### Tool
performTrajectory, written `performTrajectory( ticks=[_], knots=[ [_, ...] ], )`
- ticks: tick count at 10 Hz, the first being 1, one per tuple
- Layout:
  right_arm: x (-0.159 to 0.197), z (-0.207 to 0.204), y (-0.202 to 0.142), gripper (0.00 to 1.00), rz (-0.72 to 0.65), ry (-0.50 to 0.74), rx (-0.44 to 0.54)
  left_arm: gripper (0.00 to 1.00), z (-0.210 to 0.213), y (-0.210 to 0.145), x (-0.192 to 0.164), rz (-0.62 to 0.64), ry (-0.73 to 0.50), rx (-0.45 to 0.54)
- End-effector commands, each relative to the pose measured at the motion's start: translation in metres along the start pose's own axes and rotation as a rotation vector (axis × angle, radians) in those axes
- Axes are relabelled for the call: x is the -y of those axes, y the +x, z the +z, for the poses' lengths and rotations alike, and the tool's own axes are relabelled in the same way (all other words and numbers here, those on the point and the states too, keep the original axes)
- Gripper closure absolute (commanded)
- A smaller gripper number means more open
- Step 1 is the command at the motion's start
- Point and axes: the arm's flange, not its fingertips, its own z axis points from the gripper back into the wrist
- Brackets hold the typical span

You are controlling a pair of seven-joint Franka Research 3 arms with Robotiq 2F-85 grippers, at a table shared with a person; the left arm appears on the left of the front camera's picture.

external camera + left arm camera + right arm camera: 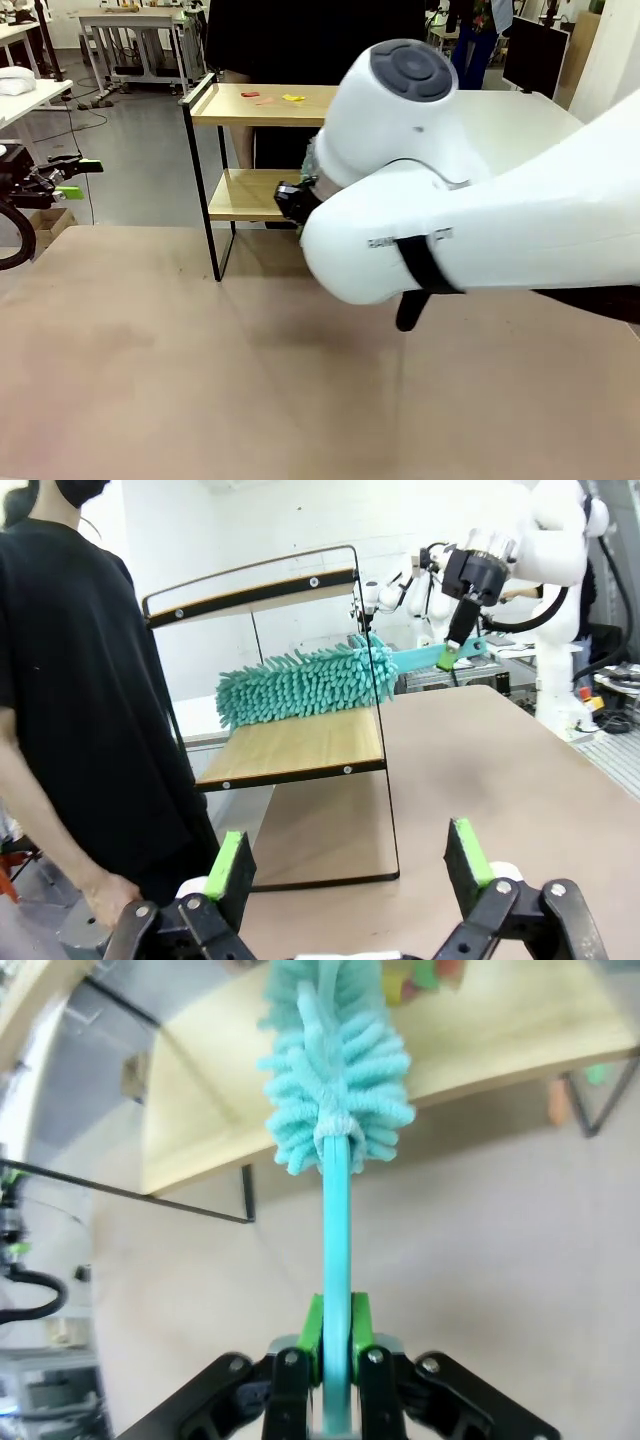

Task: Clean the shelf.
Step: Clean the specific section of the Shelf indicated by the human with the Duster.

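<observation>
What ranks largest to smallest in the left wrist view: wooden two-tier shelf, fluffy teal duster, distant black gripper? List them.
1. Black-framed two-tier wooden shelf.
2. Fluffy teal duster.
3. Black right gripper, shrunk by distance.

Bright, even indoor light fell from above. The small two-tier shelf of light wood in a thin black metal frame (pixel 225 102) threw only a faint, soft shadow on the brown tabletop (pixel 150 380) at its foot. In front of the shelf, the bulky white robot arm (pixel 480 210) looked soft and out of focus. Behind the fluffy teal duster (pixel 335 1070), the shelf's boards were blurred and bowed towards the edges.
</observation>
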Motion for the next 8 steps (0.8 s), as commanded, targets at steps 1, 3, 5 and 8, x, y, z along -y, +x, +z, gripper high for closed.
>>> performTrajectory(
  ticks=[1, 3, 5, 8],
  knots=[
    [0.043, 0.042, 0.003, 0.87, 0.006, -0.04, -0.034, 0.0, 0.0, 0.002, 0.001, -0.012, -0.006, -0.005],
    [0.066, 0.047, 0.012, 0.87, 0.009, -0.105, -0.045, 0.0, 0.0, 0.002, 0.001, -0.012, -0.006, -0.005],
    [0.091, 0.052, 0.024, 0.87, 0.008, -0.178, -0.054, 0.0, 0.0, 0.002, 0.001, -0.012, -0.006, -0.005],
    [0.107, 0.068, 0.031, 0.87, 0.047, -0.287, 0.032, 0.0, 0.0, 0.002, 0.001, -0.012, -0.006, -0.005]
  ],
)
